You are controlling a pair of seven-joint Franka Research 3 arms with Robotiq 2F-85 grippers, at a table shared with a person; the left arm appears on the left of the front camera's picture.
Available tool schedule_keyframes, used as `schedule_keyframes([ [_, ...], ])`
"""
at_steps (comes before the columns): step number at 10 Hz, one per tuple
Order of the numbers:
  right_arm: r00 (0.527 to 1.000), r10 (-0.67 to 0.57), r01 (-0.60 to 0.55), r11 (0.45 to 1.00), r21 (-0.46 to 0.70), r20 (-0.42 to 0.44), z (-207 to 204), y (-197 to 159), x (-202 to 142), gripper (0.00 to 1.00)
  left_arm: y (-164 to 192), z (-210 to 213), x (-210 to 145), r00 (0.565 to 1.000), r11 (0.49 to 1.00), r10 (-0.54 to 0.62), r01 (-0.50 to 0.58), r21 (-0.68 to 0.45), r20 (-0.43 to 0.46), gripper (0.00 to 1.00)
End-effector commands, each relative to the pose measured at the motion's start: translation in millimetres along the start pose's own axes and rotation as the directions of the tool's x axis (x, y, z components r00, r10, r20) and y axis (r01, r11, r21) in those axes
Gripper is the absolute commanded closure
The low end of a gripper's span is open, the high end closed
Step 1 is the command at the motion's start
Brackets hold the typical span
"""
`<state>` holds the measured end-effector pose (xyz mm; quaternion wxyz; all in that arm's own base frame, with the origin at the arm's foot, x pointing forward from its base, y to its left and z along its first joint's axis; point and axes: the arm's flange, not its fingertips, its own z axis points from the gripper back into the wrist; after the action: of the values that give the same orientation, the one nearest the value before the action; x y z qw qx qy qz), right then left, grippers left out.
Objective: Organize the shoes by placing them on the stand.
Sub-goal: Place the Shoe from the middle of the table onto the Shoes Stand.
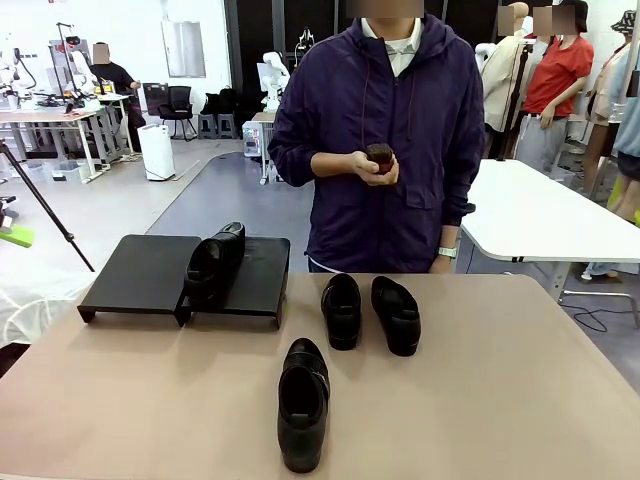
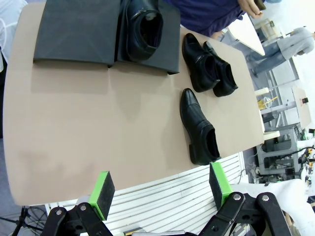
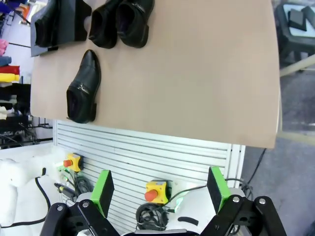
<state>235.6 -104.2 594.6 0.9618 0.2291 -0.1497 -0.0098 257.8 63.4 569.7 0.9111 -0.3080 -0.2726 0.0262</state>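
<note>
left pincer [image 2: 161, 189], right pincer [image 3: 160, 189]: both spread wide, empty. One shoe [image 1: 215, 262] sits on the stand [image 1: 135, 275]. Pair of shoes [image 1: 342, 310] is mid desk [image 1: 500, 400], near shoe [image 1: 303, 400] loose in front. Glossy leather, probably slick and light. Grip across the stiff heel collar, not the toe.

**Stand** [image 1: 140, 272]: low matte-black rack of two flat, slanted panels, at the table's far left.

**First shoe** [image 1: 215, 262]: glossy black slip-on, upright on the stand, along the seam between the panels.

**Second shoe** [image 1: 341, 310] and **third shoe** [image 1: 396, 314]: side by side on the table, just right of the stand, toes pointing away from the robot.

**Fourth shoe** [image 1: 303, 402]: alone mid-table, nearer the robot, toe likewise.
</note>
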Motion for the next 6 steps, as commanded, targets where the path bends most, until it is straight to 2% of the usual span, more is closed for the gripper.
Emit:
schedule_keyframes([
  [1, 1.0, 0.016, -0.016, 1.0, 0.006, -0.002, 3, -1, 1, 0.0, 1, 0, 2, 1.0, 1.0, -0.008, 0.008, -0.005, 0.008, 0.0],
  [5, 1.0, 0.016, -0.016, 1.0, 0.006, -0.002, 3, -1, 1, 0.0, 0, 0, 0, 1.0, 1.0, 0.0, 0.0, 0.0, 0.0, 0.0],
  [6, 1.0, 0.016, -0.016, 1.0, 0.006, -0.002, 3, -1, 1, 0.0, -47, -37, 3, 0.993, 0.999, 0.006, 0.0, 0.049, -0.122, 0.0],
])
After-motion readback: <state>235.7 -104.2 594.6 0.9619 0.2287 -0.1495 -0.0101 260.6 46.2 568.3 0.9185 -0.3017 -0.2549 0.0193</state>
